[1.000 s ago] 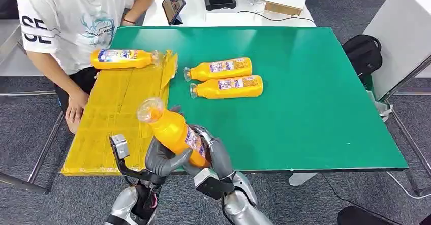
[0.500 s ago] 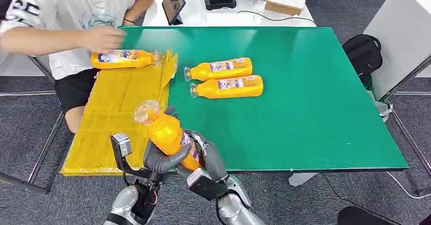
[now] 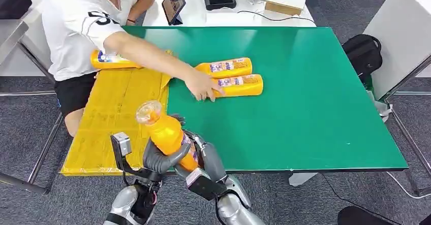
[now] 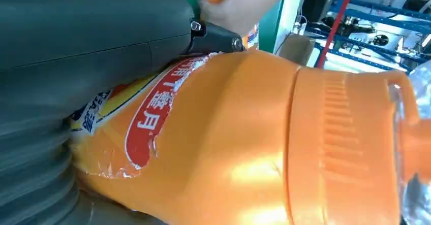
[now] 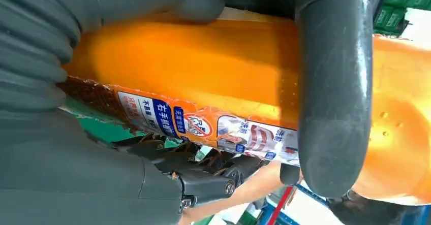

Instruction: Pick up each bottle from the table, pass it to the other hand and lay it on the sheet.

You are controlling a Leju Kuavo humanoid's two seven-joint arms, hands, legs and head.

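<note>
An orange bottle with a clear cap stands tilted over the table's front left edge, held between both hands. My left hand wraps its lower body from the left, and my right hand grips it from the right. Up close, the bottle lies against my left hand. The right wrist view shows the label side of the bottle inside my right hand. One bottle lies at the far end of the yellow sheet. Two more bottles lie side by side on the green table.
A person in a white shirt sits at the table's far left, one arm stretched across the sheet's corner and a hand on the nearer of the two bottles. A tablet, a black device and a cardboard box stand on the white table behind.
The person's arm has swung from the bottle on the sheet across to the two bottles on the table. The held bottle and both my hands shifted slightly left, then stayed.
</note>
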